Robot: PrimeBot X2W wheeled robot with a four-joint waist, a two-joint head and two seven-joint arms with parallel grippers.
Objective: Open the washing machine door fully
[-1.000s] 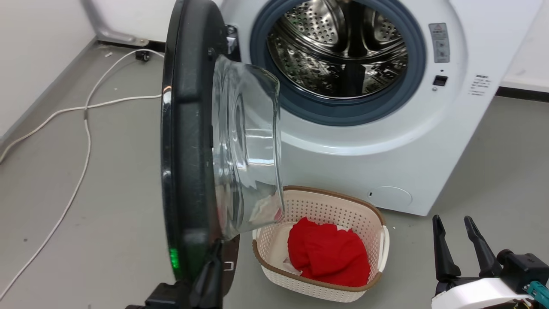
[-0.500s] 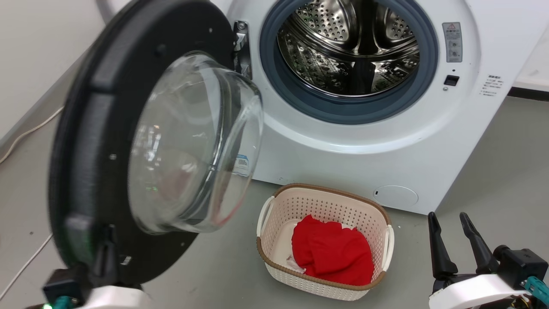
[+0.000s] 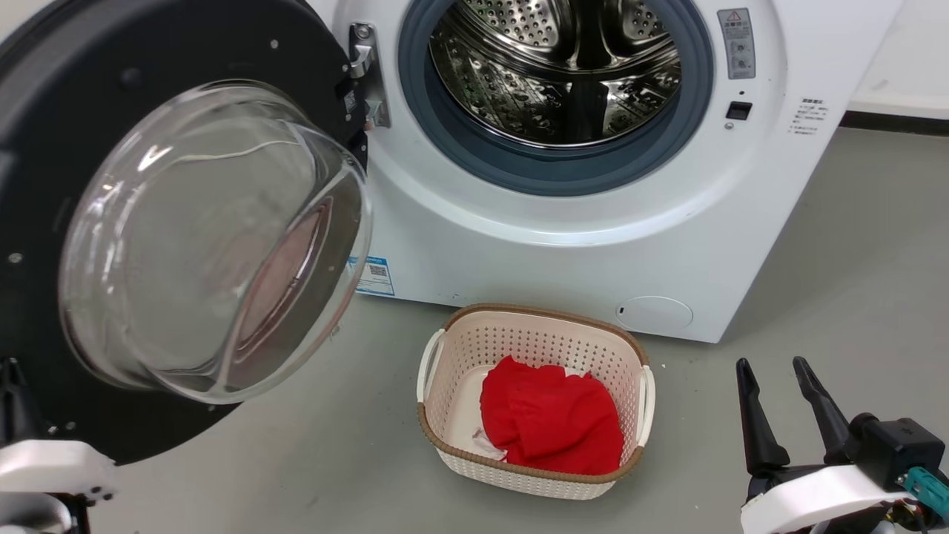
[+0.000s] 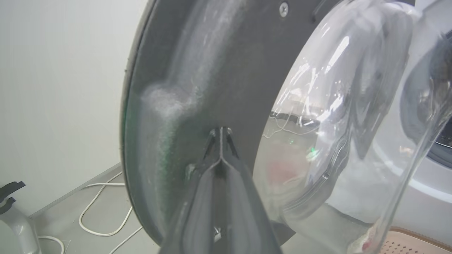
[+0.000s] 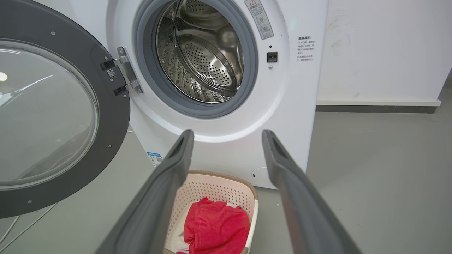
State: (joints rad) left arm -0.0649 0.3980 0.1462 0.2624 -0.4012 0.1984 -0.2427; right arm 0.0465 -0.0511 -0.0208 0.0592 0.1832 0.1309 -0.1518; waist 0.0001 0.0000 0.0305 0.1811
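Note:
The washing machine is white, and its steel drum is exposed. The washing machine door hangs from its metal hinge far out to the left, its glass bowl facing me. My left gripper is shut, fingertips pressed against the door's black inner face beside the bowl. In the head view it sits at the door's lower edge. My right gripper is open over the floor at lower right, well apart from the machine and door.
A cream perforated basket holding red cloth stands on the grey floor in front of the machine. A white cable lies on the floor behind the door by the left wall. A white wall runs to the right.
The door has swung from edge-on to wide open at the left, with my left gripper following it leftward. The head camera has shifted. My right gripper has kept still.

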